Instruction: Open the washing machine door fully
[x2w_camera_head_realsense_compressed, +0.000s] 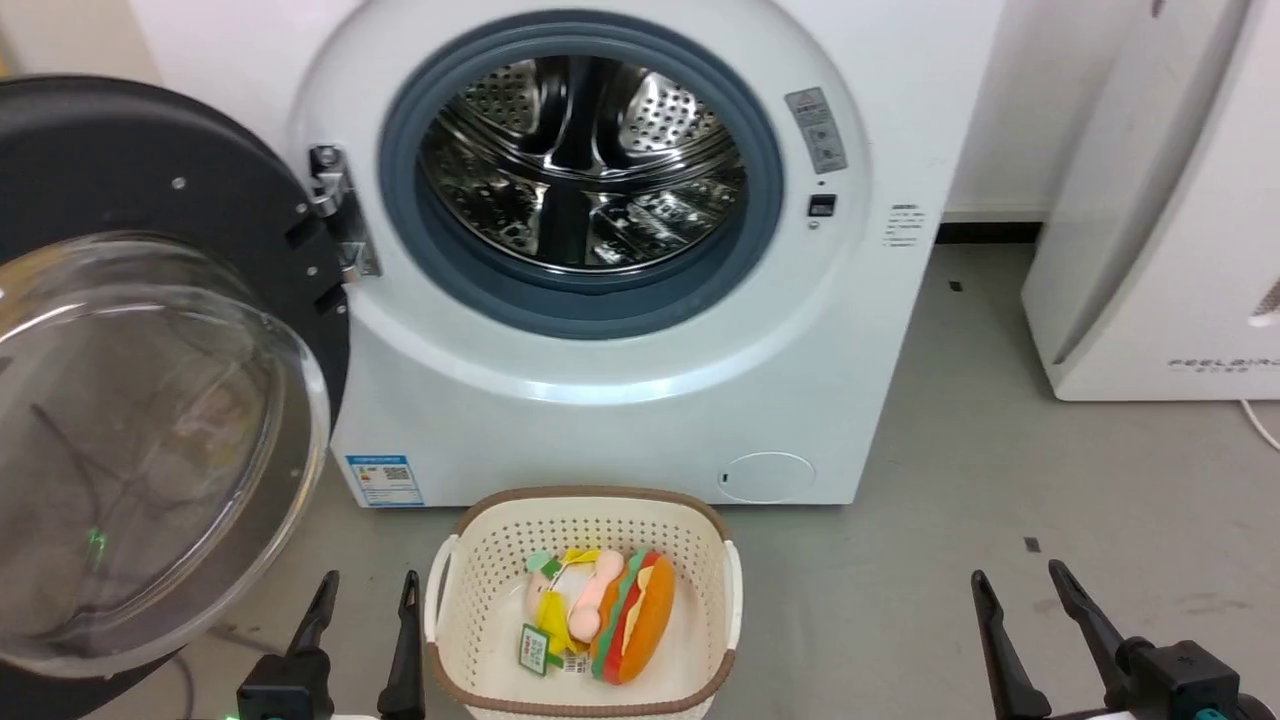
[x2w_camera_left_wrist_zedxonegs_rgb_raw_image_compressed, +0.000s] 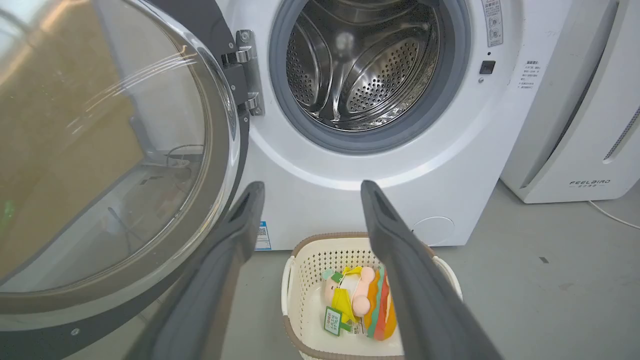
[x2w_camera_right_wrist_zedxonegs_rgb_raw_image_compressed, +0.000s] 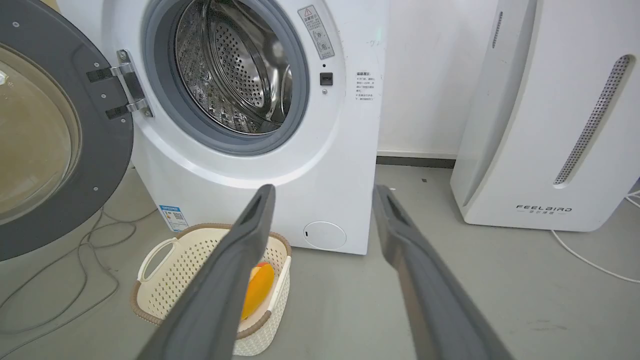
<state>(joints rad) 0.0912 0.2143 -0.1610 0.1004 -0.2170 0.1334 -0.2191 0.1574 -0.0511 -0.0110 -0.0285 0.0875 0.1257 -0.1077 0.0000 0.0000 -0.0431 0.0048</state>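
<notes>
We recorded the washing machine door (x2w_camera_head_realsense_compressed: 150, 380) swung wide out from the washing machine (x2w_camera_head_realsense_compressed: 620, 400). It hung on a metal hinge (x2w_camera_head_realsense_compressed: 335, 215) at the left edge of the front, and its inner face was turned toward us. Its broad black rim carried small screws, and the clear bulging glass bowl at its centre showed pale reflections and cables on the floor (x2w_camera_head_realsense_compressed: 1000, 450) behind it. The opening was uncovered, showing the grey rubber ring (x2w_camera_head_realsense_compressed: 400, 170) and the perforated steel drum (x2w_camera_head_realsense_compressed: 585, 160).

The head view cut off the door's left and lower parts. We could not read the print on the grey sticker (x2w_camera_head_realsense_compressed: 820, 130) beside the opening, the blue label (x2w_camera_head_realsense_compressed: 385, 480) at the front's lower left corner, or the tag on the plush toys (x2w_camera_head_realsense_compressed: 610, 610) in the basket (x2w_camera_head_realsense_compressed: 580, 505). The white appliance (x2w_camera_right_wrist_zedxonegs_rgb_raw_image_compressed: 550, 125) to the right bore lettering beginning "FEELB".

The left gripper (x2w_camera_head_realsense_compressed: 370, 582) and the right gripper (x2w_camera_head_realsense_compressed: 1019, 575) each had their fingers spread apart on nothing, low in the head view and well clear of the door.
</notes>
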